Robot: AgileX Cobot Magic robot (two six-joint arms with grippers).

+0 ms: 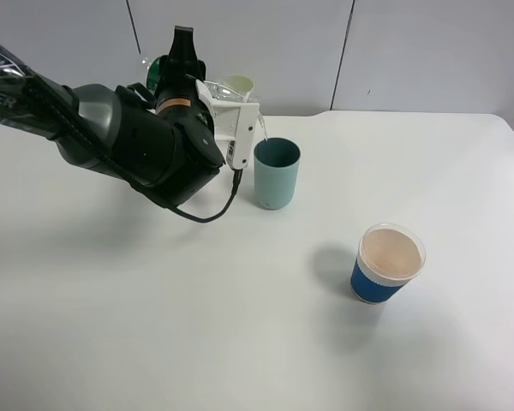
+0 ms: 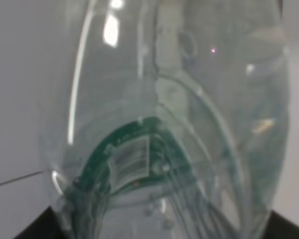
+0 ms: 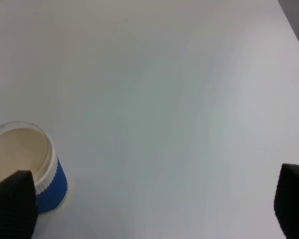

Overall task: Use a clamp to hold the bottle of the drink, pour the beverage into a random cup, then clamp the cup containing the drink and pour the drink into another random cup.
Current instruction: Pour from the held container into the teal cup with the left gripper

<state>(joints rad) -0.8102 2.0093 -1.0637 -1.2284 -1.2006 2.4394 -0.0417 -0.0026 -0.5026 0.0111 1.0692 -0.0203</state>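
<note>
My left clamp (image 1: 191, 79) is shut on the bottle (image 1: 227, 97), which it holds tipped on its side above the table. The bottle's mouth points down at the teal cup (image 1: 277, 174), and a thin stream of beverage (image 1: 262, 129) falls into that cup. The left wrist view is filled by the clear bottle (image 2: 159, 149), with its green-and-white label showing. The pale yellow-green cup (image 1: 238, 85) stands just behind the bottle, partly hidden by it. My right gripper (image 3: 152, 204) stands open over bare table and holds nothing; it is out of the exterior high view.
A blue paper cup (image 1: 388, 264) with a white rim stands toward the front right; it also shows beside the right gripper's finger (image 3: 37, 172). The white table (image 1: 111, 325) ends at its right edge. A black cable loops under the left arm.
</note>
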